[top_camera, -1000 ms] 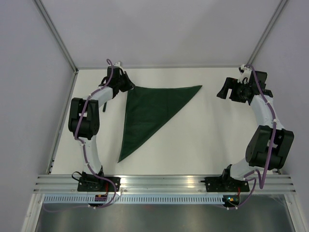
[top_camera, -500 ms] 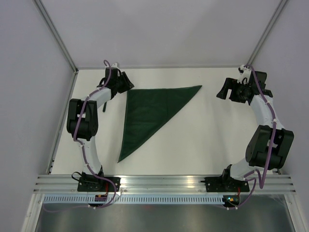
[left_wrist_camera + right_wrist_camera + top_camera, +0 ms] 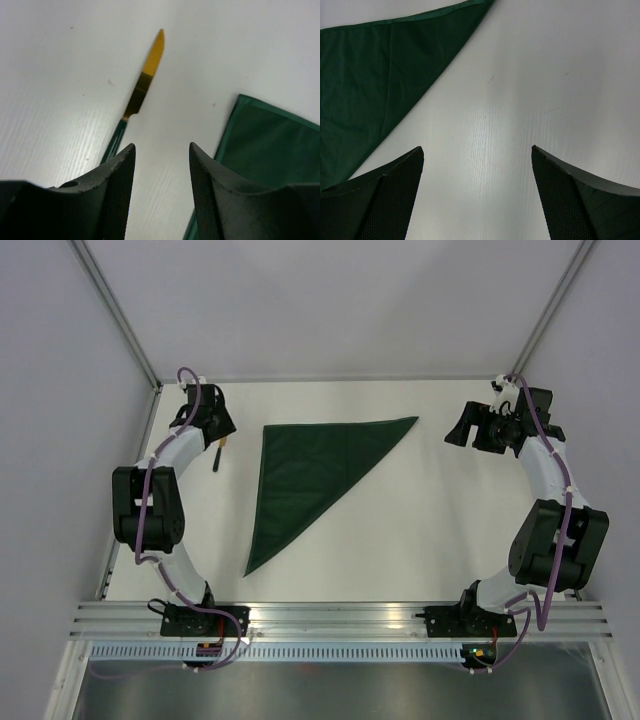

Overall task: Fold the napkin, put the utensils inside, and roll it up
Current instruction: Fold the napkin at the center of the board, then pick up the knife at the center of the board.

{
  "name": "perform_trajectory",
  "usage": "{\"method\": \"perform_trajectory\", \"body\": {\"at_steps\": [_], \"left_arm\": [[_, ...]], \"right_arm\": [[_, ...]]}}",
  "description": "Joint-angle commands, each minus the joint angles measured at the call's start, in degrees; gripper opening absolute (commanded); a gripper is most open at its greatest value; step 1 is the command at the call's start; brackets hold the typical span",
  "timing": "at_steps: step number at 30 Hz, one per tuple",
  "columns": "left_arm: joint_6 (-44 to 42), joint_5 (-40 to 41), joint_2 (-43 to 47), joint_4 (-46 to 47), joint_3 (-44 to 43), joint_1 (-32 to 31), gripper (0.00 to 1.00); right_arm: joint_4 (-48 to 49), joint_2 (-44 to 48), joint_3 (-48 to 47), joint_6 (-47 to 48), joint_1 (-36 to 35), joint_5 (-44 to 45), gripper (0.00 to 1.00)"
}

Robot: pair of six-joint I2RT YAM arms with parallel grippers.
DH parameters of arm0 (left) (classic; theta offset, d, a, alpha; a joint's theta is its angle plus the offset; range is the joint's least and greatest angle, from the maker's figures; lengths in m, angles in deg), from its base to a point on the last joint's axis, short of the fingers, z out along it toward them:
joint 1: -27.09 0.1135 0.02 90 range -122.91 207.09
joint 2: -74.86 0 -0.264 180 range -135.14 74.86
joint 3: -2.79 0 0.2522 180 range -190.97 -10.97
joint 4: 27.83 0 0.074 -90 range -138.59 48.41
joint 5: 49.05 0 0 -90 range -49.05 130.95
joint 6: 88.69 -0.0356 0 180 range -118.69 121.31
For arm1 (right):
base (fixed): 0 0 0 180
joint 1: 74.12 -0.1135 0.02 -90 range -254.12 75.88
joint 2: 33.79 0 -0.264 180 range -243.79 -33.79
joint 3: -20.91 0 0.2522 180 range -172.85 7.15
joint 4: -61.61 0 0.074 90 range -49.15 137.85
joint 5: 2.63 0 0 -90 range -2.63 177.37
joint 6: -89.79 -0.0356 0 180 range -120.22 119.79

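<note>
dark green cloth first: the napkin [image 3: 310, 472] lies flat in the middle of the table [image 3: 420, 540], already folded into a triangle. a shorter edge runs along the top, one tip reaches right, the other points down toward the lower left of the overhead frame. so the fold looks done, and by my reading the step in hand is fetching the utensils.

and here's the left pincer [image 3: 212, 426] in the upper left of the overhead view, just left of the napkin's top-left corner, hanging by a knife [image 3: 143, 87]. in the left wrist view that knife sits in the upper left of the frame, gold blade pointing away. its dark handle runs down behind the finger [image 3: 107, 195] at the frame's left, and the napkin's edge shows at lower right.

this pincer is released, with a gap between the fingers and nothing in it. the knife lies a little left of that gap, not between the fingers.

next move, i'd say: shift left to straddle the handle, drop to the table and close. the knife is thin and lies flat on the surface, so the fingertips need to get right down. that's the only utensil i can make out.

over on the right, the right pincer [image 3: 477, 192] is spread wide and empty, near the upper right of the overhead frame. it's well apart from the napkin's right tip, which shows in the upper left of its wrist view.
</note>
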Motion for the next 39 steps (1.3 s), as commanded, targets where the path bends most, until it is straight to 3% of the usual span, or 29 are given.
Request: {"method": "perform_trajectory", "body": {"at_steps": [1,25,39], "left_arm": [[-4.78,3.16,0.43,-5.05,0.41,1.93,0.53],[-7.07,1.75,-10.91,-9.54,-3.37,4.13,0.47],[-6.72,0.52,-13.63,-10.07,-3.73,4.13,0.32]], "right_arm": [[-0.72,2.29,-1.31,-1.34,0.16,-1.57,0.93],[-0.19,2.20,-1.13,-1.61,0.07,-1.93,0.93],[-0.19,2.29,-1.13,-1.87,0.07,-2.10,0.93]]}}
